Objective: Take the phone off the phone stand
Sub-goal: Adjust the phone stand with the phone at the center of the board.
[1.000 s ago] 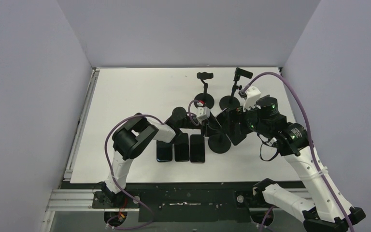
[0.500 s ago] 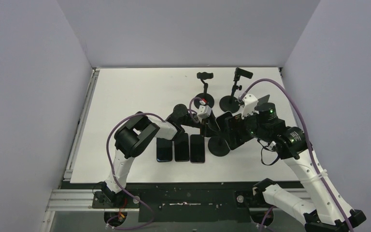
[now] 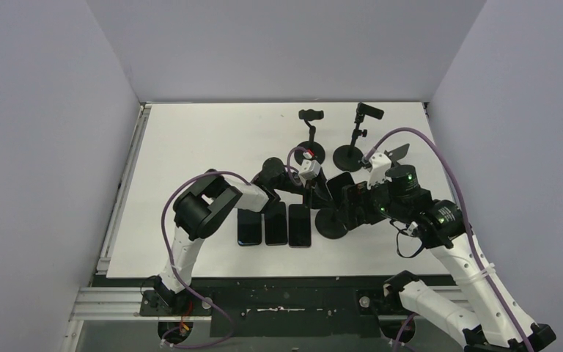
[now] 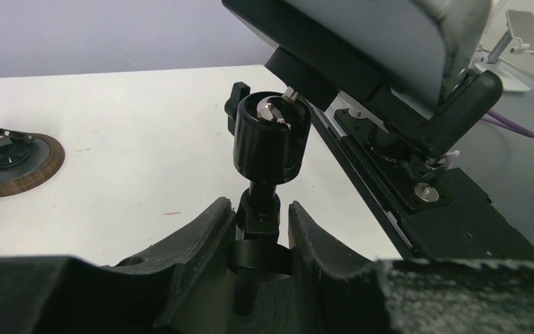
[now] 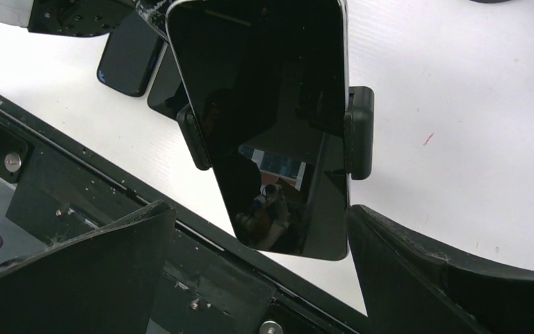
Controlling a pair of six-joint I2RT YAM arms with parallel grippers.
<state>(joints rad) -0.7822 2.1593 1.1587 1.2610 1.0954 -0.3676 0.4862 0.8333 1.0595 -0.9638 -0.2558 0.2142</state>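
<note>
- Your left pincer (image 4: 261,240) is closed narrow on the stand (image 4: 268,142), on its stem just below the ball joint. Treat that as your anchor and hold it firm while the other arm pulls.
- The phone (image 5: 271,104) sits in the stand's clamp (image 5: 359,132), pinched on both long edges with its dark screen facing the right wrist camera. The stand is right of centre on the counter (image 3: 190,147).
- Your right pincer (image 5: 261,209) is wide, with one finger on each side of the phone's lower end, and it grips nothing yet.
- Close squarely on the long edges below the clamp. Then draw the phone out along its length, toward 6 o'clock in the wrist view, rather than prying it sideways.
- Three spare phones (image 3: 275,224) lie flat at 9 o'clock of the stand's base, and two far stands (image 3: 333,136) rise at 12.
- The counter's near edge runs at 6 o'clock, and bare room lies toward 10 o'clock.
</note>
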